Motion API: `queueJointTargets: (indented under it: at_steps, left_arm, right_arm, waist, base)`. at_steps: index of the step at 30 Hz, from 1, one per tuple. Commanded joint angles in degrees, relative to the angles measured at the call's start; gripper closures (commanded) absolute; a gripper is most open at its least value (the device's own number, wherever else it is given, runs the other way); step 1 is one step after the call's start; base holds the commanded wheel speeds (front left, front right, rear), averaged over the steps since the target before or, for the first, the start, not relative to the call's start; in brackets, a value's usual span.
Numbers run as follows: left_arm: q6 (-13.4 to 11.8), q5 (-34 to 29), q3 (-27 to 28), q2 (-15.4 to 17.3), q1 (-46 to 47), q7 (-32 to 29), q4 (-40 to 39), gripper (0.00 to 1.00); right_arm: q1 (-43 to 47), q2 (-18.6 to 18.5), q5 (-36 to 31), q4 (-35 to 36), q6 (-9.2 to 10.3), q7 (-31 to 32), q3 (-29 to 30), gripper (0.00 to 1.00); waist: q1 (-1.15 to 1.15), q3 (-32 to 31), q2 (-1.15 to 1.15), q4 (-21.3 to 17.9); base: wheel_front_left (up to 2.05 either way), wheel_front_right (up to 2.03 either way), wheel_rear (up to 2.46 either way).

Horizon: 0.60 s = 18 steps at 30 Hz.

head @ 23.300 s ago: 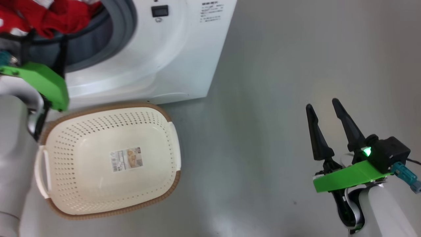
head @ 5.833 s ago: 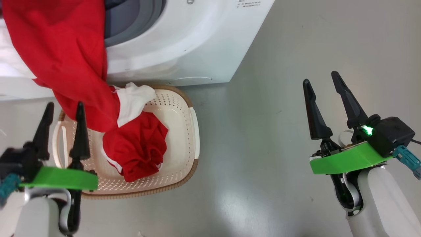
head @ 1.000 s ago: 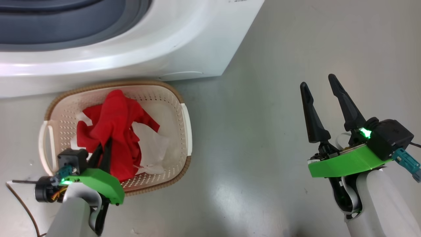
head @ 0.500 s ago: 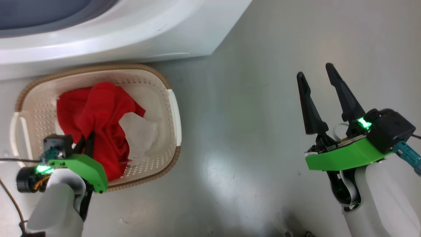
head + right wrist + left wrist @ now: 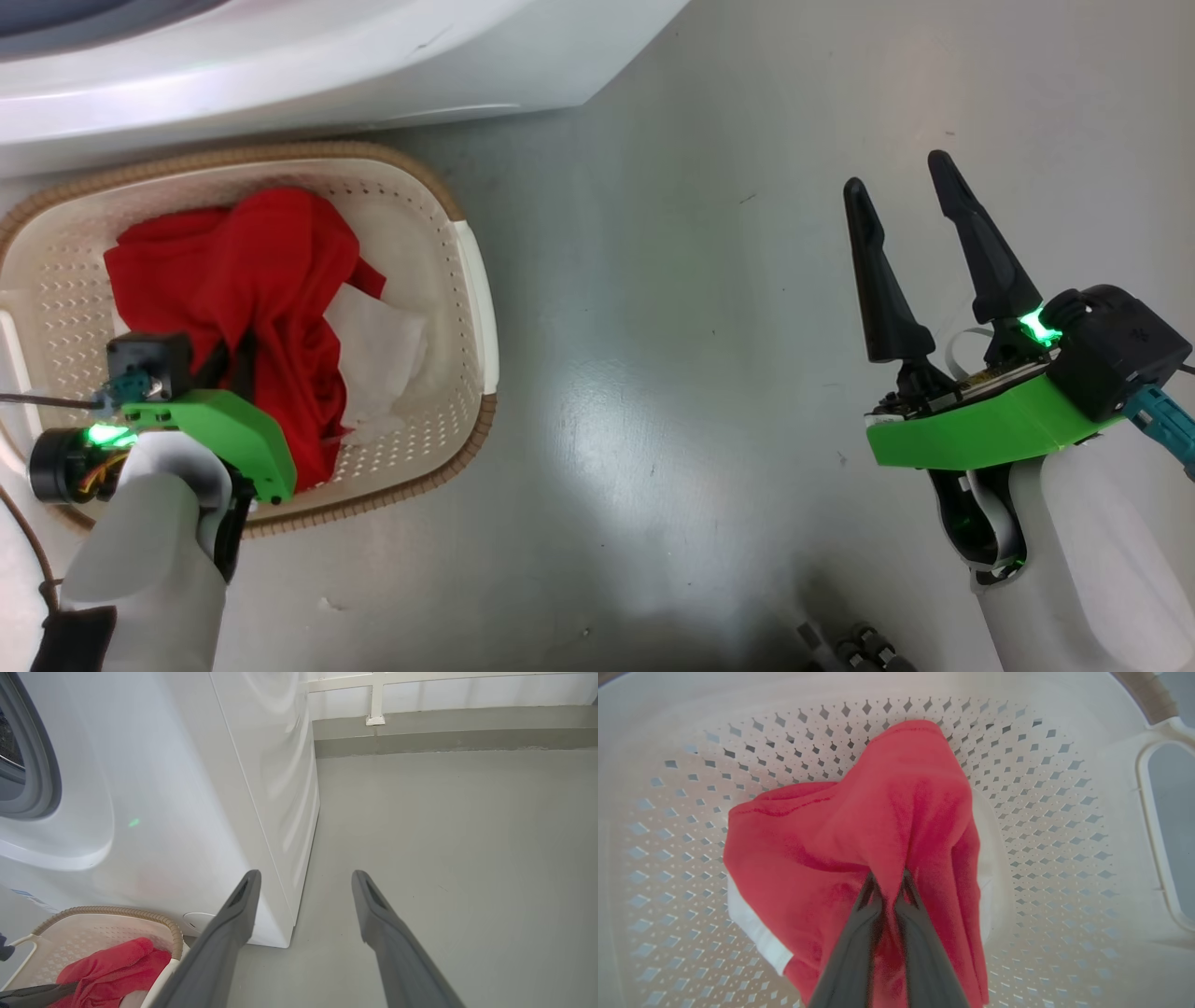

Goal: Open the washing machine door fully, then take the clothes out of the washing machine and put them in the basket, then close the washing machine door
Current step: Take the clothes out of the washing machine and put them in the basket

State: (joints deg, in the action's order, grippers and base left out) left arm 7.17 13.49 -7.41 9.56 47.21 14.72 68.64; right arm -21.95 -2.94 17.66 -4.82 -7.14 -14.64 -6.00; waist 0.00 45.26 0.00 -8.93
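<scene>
The cream basket (image 5: 467, 271) stands on the floor in front of the white washing machine (image 5: 327, 56). In it lie the clothes: a bunched red garment (image 5: 252, 271) and a white cloth (image 5: 373, 345). My left gripper (image 5: 239, 347) reaches down into the basket. In the left wrist view it (image 5: 887, 882) is shut on a raised fold of the red garment (image 5: 878, 812), above the perforated basket wall (image 5: 1064, 812). My right gripper (image 5: 894, 175) hangs open over bare floor, well right of the basket, with nothing between its fingers. The washing machine door is out of view.
The right wrist view looks past my open right gripper (image 5: 306, 875) at the machine's front corner (image 5: 261, 835), its grey gasket (image 5: 37, 765), the basket rim (image 5: 107, 911) and a wall skirting (image 5: 444, 737). Grey floor (image 5: 672, 327) spreads to the right. A thin cable (image 5: 19, 523) trails by my left arm.
The head camera has tipped down and swung, so basket and machine sit further left and higher in the picture. My left gripper has closed on the red garment inside the basket. The right gripper stays open.
</scene>
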Motion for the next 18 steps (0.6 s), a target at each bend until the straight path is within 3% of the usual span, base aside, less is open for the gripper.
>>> queueJointTargets:
  at_steps: [1,2,3,18]
  left_arm:
    - [0.3,0.8,0.8,2.1,-0.9,0.3,0.0,0.60]
    - [0.3,1.1,0.7,2.1,-0.9,0.3,-0.1,0.36]
    - [0.3,1.4,0.6,2.0,-0.9,0.3,-0.2,0.02]
    - [0.3,4.7,2.1,1.5,-7.4,0.3,-9.4,0.00]
  right_arm:
    - [0.4,0.1,0.3,1.2,-0.35,-0.4,-0.9,0.00]
    - [0.4,0.1,0.2,1.1,-0.35,-0.4,-0.9,0.00]
    - [0.4,0.1,0.2,1.1,-0.35,-0.4,-0.8,0.00]
    - [2.1,0.1,-1.1,-1.6,-0.35,-0.4,0.8,0.00]
  waist:
    - [0.00,-0.2,0.00,0.1]
    - [0.00,-0.3,0.00,0.2]
    - [0.00,-0.6,0.00,0.3]
    - [0.00,-10.0,0.00,2.8]
  base:
    - [0.00,0.00,0.00]
    - [0.00,0.00,0.00]
    - [0.00,0.00,0.00]
    - [0.00,0.00,0.00]
